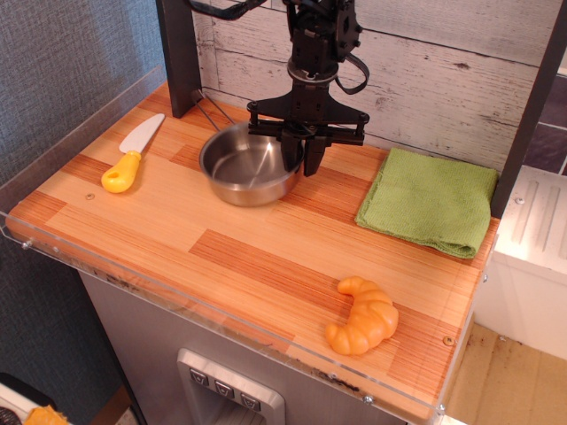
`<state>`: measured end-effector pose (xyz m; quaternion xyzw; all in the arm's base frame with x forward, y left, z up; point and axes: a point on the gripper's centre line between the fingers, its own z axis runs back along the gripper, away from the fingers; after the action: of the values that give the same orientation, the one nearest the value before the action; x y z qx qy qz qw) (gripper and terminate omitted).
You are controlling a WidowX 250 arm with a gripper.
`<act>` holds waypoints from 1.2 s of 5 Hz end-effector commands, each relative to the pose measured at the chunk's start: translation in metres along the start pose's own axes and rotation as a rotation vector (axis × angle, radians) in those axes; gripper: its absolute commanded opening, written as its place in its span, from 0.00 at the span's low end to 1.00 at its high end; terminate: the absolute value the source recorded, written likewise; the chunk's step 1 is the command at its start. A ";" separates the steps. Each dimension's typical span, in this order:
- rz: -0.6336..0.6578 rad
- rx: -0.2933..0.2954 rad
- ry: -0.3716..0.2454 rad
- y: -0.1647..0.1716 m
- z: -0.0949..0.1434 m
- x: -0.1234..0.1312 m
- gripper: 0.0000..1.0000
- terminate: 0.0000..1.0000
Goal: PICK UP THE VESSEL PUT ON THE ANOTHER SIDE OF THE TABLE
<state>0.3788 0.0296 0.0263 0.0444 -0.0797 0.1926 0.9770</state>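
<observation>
The vessel (242, 170), a shiny round steel pan, sits on the striped wooden table (221, 257) at the back, left of the middle. Its thin wire handle (209, 115) points to the back left. My gripper (303, 154) comes straight down over the pan's right rim. One finger is inside the rim and one outside, and they are shut on it. The pan's bottom looks to be resting on the wood.
A yellow-handled toy knife (129, 156) lies at the back left. A folded green cloth (431, 200) lies at the back right. An orange croissant (363, 317) lies near the front right. A dark post (180, 53) stands at the back, and a clear rim (62, 133) edges the table.
</observation>
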 end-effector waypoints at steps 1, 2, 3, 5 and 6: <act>0.003 -0.107 -0.127 0.010 0.046 0.019 1.00 0.00; -0.016 -0.137 -0.141 0.013 0.072 0.021 1.00 0.00; -0.095 -0.135 -0.098 0.015 0.085 0.011 1.00 0.00; -0.321 -0.069 -0.030 0.033 0.089 -0.014 1.00 0.00; -0.333 -0.037 -0.038 0.050 0.087 -0.029 1.00 0.00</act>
<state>0.3155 0.0433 0.0922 0.0376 -0.0652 0.0242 0.9969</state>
